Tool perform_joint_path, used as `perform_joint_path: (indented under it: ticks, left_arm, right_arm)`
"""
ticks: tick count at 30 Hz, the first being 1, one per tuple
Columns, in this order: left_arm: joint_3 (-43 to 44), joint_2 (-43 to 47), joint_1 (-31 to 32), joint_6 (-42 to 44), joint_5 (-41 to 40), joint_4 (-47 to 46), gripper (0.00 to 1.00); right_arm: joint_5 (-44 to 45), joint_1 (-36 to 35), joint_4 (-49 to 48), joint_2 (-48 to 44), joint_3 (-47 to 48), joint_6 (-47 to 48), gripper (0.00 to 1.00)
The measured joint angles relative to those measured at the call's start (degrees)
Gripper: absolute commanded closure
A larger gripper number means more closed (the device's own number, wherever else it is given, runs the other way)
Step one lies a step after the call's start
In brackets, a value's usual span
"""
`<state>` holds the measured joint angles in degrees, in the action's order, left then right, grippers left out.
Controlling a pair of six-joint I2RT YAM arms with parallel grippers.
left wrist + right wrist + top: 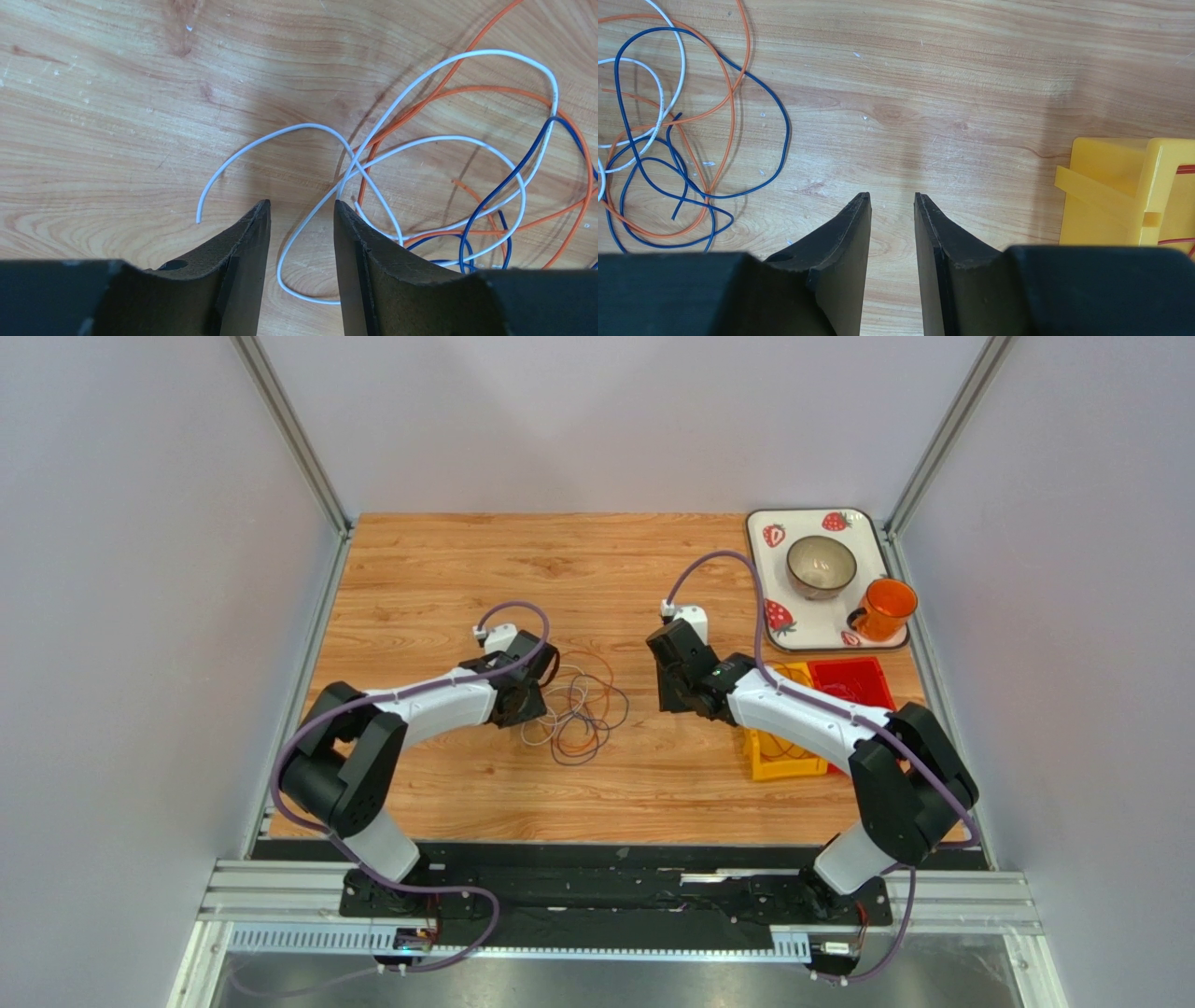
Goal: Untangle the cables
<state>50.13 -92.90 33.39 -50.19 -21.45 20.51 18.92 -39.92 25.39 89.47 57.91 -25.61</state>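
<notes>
The left pincer stands with jaws apart; a loop of the white cable lies in the gap, unclamped. The right pincer stands with jaws apart, gripping nothing. The cables lie tangled on the table, centre frame, between both pincers.

Plain pale grey walls with aluminium corner posts enclose a light wooden tabletop under even light.
</notes>
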Motion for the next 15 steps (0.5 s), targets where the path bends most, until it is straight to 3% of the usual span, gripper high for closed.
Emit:
perform_joint_path:
  ticks: [15]
  left_arm:
    - [-0.1,-0.6,0.0,0.7,-0.7,-2.6,0.54]
  right_arm:
    - [-1.0,0.1,0.0,0.0,0.0,0.4,0.67]
